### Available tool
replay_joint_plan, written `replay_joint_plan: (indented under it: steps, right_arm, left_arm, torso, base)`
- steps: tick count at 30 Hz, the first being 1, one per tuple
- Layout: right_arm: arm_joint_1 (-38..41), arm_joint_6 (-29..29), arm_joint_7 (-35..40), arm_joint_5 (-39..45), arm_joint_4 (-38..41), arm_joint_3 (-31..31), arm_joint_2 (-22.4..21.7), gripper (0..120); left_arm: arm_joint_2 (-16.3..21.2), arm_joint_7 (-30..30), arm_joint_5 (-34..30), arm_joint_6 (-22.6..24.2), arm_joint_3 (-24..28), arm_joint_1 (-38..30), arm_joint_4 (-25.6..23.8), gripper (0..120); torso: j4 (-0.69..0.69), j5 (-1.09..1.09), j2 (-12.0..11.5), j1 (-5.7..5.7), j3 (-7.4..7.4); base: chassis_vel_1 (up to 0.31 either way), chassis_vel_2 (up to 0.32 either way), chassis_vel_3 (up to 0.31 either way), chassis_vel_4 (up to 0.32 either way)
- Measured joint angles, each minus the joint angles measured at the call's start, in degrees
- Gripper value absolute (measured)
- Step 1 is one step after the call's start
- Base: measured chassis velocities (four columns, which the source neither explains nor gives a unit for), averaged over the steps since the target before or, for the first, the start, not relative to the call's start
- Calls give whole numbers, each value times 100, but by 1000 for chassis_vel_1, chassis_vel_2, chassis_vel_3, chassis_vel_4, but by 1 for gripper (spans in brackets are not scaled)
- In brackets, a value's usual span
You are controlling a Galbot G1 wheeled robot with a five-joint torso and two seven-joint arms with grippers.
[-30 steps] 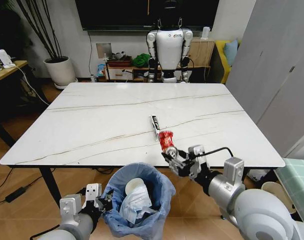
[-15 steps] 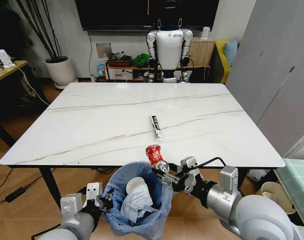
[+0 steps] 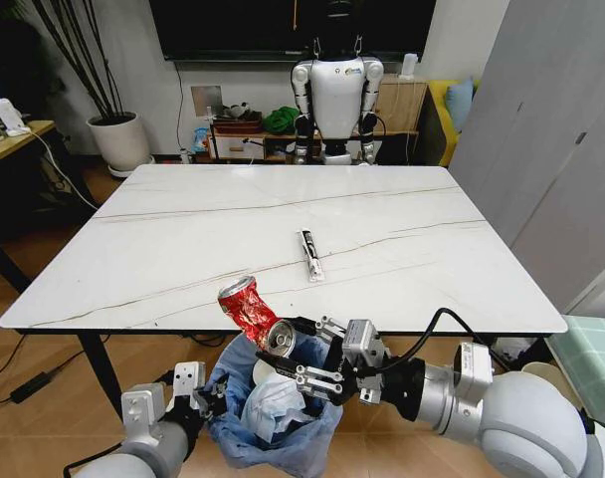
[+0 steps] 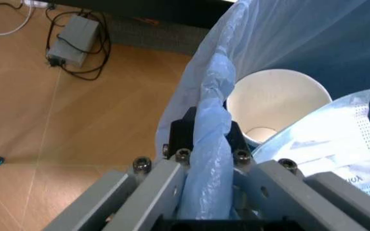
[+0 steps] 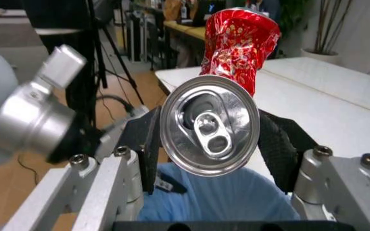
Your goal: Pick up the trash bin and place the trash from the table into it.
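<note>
Fingers (image 5: 140,149) of my right gripper (image 3: 301,360) pinch the one crushed red can (image 3: 253,313) by its pull-tab end; half a second ago it hung at the table (image 3: 183,239) edge, and I have since swung it leftward, directly above the trash bin (image 3: 273,428). My left gripper (image 4: 204,144) stays clamped on the bin's blue bag rim, just below the table's near edge. Inside the bin I count one paper cup (image 4: 275,103) and one pale mask (image 4: 329,139). One stick wrapper (image 3: 309,254) lies beyond the bin, mid-table.
</note>
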Motion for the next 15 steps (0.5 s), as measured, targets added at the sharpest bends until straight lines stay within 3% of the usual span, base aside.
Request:
replay_joint_plan:
  steps: [15]
  right_arm:
    - [-213,-24,-218,-816,-236,-181,-201,45]
  left_arm:
    - [101,-24,-81,0,78,-52,0,0]
  torso:
    - [0,0,0,0,0]
  base:
    - [0,0,0,0]
